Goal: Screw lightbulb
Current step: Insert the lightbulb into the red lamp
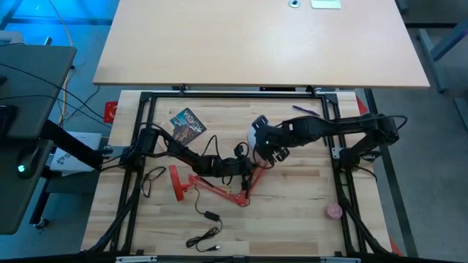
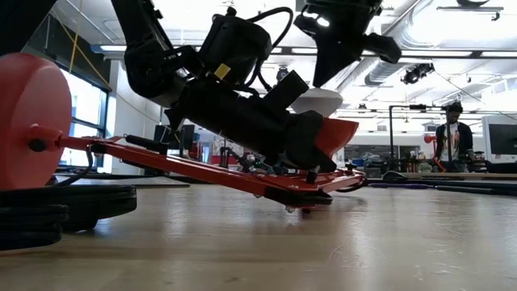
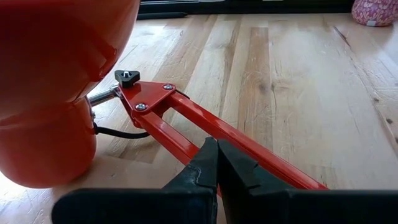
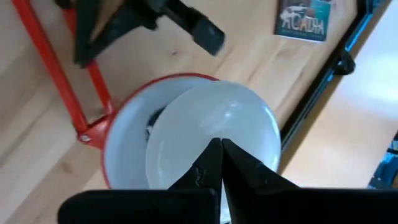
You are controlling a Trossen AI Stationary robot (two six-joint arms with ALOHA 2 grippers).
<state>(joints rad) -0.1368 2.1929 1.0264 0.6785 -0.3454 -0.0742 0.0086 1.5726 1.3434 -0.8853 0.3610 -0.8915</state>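
Note:
A red desk lamp lies on the table, its base at the left and its arm running right to the shade. The shade has a red rim and a white inside. The white lightbulb sits in the shade's mouth with its neck hidden. My right gripper is shut and points down over the bulb's dome. My left gripper is shut on the lamp's arm just short of the shade. My left gripper is closed on the lamp's red arm, a little way from the hinge at the shade. Its fingers slant down from the table's left and lie across the bars, and their tips cover the place of contact. The arm slopes up off the table. My right gripper's shut fingertips stand against the lightbulb's dome, slanting down from above. I cannot tell whether they press on it or stand just off it.
A printed card lies at the far left of the work area and a pink object at the near right. The lamp's black cable trails toward the near edge. A black frame rings the board. A person stands far off.

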